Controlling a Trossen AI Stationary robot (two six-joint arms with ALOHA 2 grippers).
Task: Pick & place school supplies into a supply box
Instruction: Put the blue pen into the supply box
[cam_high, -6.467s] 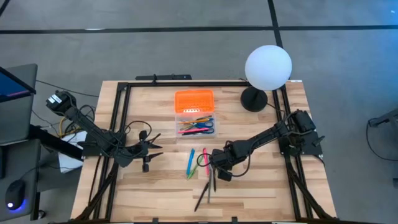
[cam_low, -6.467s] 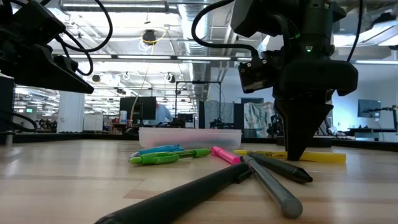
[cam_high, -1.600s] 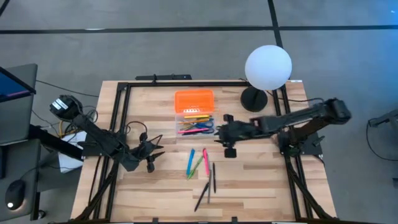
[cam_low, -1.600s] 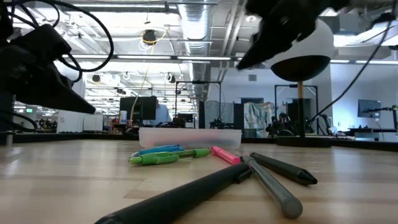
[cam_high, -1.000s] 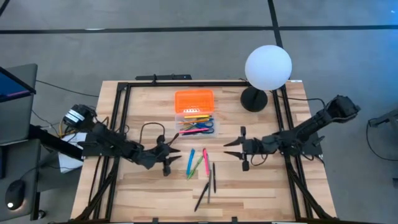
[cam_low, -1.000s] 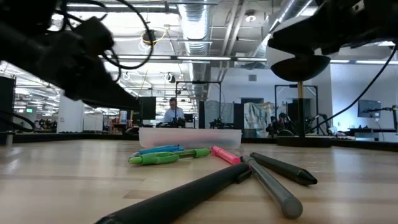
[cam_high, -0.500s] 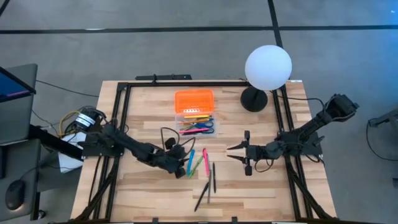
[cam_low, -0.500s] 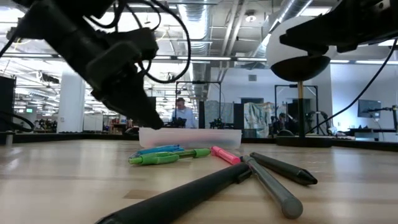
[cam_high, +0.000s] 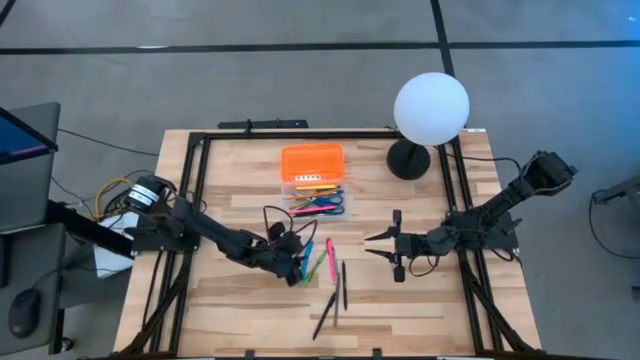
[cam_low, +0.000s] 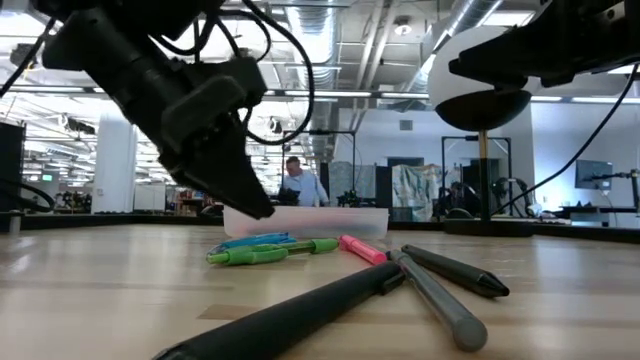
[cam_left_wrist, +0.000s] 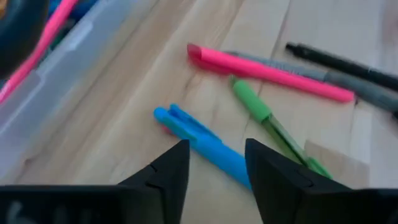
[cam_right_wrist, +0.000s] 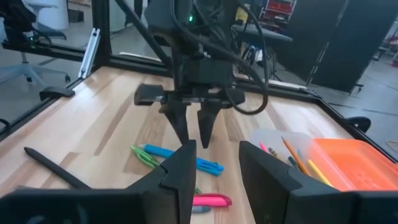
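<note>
Left hand (cam_left_wrist: 216, 163) open, poised over blue pen (cam_left_wrist: 202, 142) on desk (cam_high: 240, 300). Right hand (cam_high: 373, 245) open, idle right of the pens.

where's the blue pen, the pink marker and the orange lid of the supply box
blue pen (cam_left_wrist: 208, 142), left wrist view, on the middle of its barrel
pink marker (cam_left_wrist: 273, 73), left wrist view, on the middle of its body
orange lid (cam_high: 312, 161), high view, on the centre of the lid

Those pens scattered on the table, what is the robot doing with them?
It is packing them into the supply box, which already holds several. The left claw is open and hanging over the blue pen, apparently about to pick it up. The green pen and pink marker lie beside it. The right claw waits off to the side, holding nothing.
</note>
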